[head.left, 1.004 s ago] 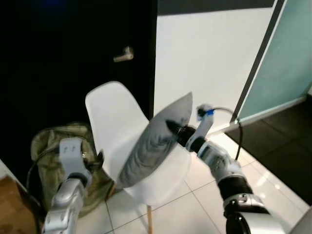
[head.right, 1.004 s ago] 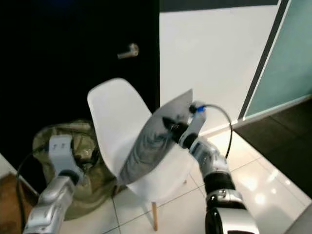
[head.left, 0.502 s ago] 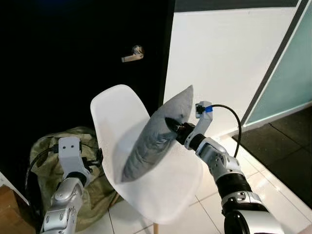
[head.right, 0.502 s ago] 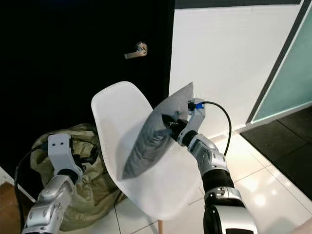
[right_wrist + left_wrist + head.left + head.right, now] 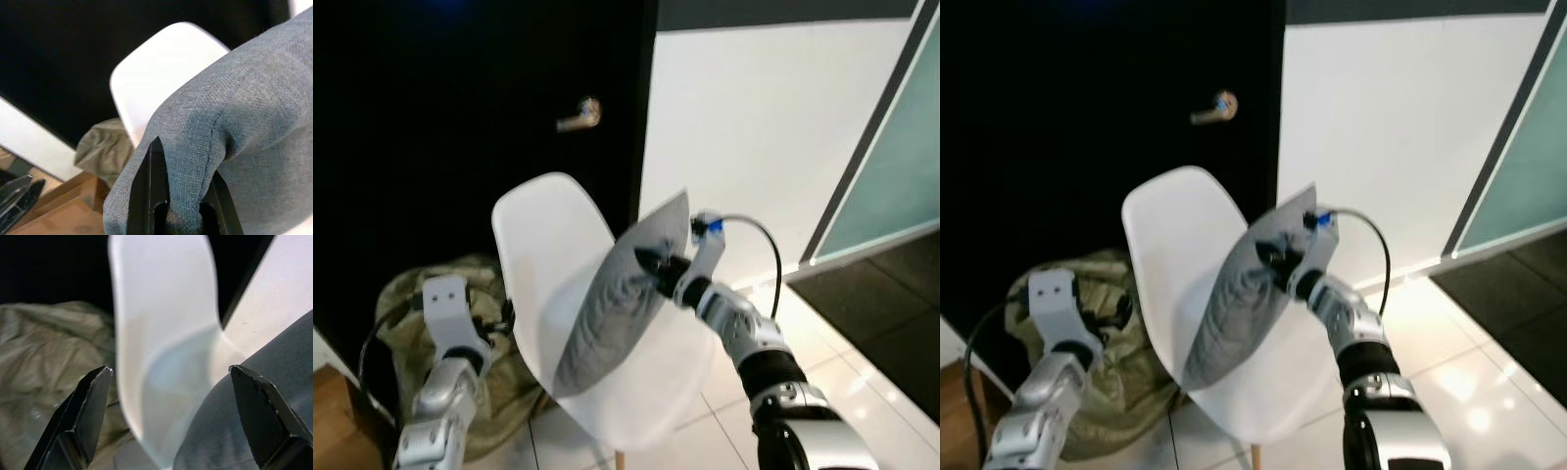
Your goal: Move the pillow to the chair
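Observation:
A grey pillow (image 5: 612, 302) hangs tilted over the seat of a white shell chair (image 5: 548, 245), its lower corner down near the seat. My right gripper (image 5: 651, 262) is shut on the pillow's upper edge; in the right wrist view the black fingers (image 5: 151, 191) pinch the grey cloth (image 5: 234, 127). My left gripper (image 5: 171, 421) is open, held low to the left of the chair, its fingers (image 5: 90, 411) spread toward the chair's back (image 5: 161, 333) with nothing between them.
An olive green bag (image 5: 406, 304) lies on the floor left of the chair, behind my left arm. A dark door with a metal handle (image 5: 578, 115) stands behind. A white wall and teal glass panel (image 5: 901, 157) are to the right. The floor is light tile (image 5: 852, 362).
The pillow has moved a little sideways at about the same height with my right gripper. The camera has shifted slightly. The left arm stays about where it was.

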You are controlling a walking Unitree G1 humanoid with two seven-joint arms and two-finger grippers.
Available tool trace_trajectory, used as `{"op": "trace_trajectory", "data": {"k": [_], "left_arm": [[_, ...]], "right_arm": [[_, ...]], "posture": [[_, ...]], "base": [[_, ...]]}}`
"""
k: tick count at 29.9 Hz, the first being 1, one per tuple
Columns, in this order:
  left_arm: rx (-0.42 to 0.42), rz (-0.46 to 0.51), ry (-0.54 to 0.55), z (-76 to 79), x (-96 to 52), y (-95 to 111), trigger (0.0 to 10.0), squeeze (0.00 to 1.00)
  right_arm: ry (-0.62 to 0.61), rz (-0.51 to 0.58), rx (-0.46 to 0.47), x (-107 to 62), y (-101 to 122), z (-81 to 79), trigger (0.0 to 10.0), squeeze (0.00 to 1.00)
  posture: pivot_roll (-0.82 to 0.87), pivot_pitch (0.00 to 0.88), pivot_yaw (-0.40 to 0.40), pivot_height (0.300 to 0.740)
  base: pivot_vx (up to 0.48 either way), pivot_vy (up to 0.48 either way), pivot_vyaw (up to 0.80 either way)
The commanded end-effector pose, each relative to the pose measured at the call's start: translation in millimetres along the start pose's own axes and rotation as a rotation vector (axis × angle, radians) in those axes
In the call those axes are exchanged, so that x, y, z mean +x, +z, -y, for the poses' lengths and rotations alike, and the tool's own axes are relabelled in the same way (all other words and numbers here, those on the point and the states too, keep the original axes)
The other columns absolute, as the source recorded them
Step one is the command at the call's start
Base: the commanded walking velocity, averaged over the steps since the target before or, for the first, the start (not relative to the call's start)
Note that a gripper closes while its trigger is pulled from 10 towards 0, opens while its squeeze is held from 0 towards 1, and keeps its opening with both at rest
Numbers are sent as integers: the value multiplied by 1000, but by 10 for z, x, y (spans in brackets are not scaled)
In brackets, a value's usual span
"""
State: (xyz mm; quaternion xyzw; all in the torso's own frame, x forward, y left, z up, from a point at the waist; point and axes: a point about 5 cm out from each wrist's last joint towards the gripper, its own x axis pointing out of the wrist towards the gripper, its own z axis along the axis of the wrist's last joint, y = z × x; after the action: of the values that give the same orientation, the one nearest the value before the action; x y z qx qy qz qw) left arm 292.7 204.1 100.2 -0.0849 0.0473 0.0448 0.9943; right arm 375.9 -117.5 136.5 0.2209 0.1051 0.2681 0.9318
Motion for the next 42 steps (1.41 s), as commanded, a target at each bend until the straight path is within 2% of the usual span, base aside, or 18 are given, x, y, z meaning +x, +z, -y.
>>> {"op": "trace_trajectory", "data": {"k": [1,4,5,9,11,13,16,20,26,29,30,35,42], "left_arm": [[4,0,11,-34,0,21,10000,0],[8,-1,16,-46,-18,15,10000,0],[8,-1,16,-46,-18,15,10000,0],[21,-3,23,-62,-29,13,10000,0],[29,-3,24,-67,-32,14,10000,0],[40,2,33,-123,-50,34,10000,0],[45,1,39,-152,-58,37,10000,0],[49,0,42,-158,-66,36,10000,0],[53,-2,36,-139,-62,33,10000,0],[47,-3,23,-111,-67,46,10000,0],[36,-2,7,-102,-73,59,10000,0],[27,1,-21,-69,-78,75,10000,0],[23,-1,-61,19,-94,80,10000,0]], "right_arm": [[15,7,-68,90,137,-100,10000,0],[-101,-141,-114,84,-42,3,10000,0],[-101,-141,-114,84,-42,3,10000,0],[-227,-262,-121,2,-189,166,10000,0],[-251,-286,-115,-21,-217,201,10000,0],[-288,-361,-93,-92,-306,280,10000,0],[-294,-398,-78,-118,-352,299,10000,0],[-310,-508,-46,-191,-486,335,10000,0],[-336,-533,-38,-213,-519,353,10000,0],[-393,-568,-7,-277,-588,407,10000,0],[-415,-569,34,-309,-611,433,10000,0],[-437,-574,71,-346,-631,464,10000,0],[-508,-589,122,-487,-673,594,10000,0]], "posture": [[-127,1,-41,729],[-125,5,-44,714],[-125,5,-44,714],[-118,8,-48,699],[-118,8,-48,694],[-114,11,-50,679],[-111,11,-51,669],[-109,8,-53,644],[-109,11,-52,624],[-101,21,-47,609],[-100,25,-44,599],[-96,31,-41,584],[-92,39,-37,554]], "base": [[0,0,0],[0,0,0],[0,0,0],[0,0,0],[0,0,0],[0,0,0],[0,0,0],[0,0,0],[0,0,0],[0,0,0],[0,0,0],[0,0,0],[0,0,0]]}}
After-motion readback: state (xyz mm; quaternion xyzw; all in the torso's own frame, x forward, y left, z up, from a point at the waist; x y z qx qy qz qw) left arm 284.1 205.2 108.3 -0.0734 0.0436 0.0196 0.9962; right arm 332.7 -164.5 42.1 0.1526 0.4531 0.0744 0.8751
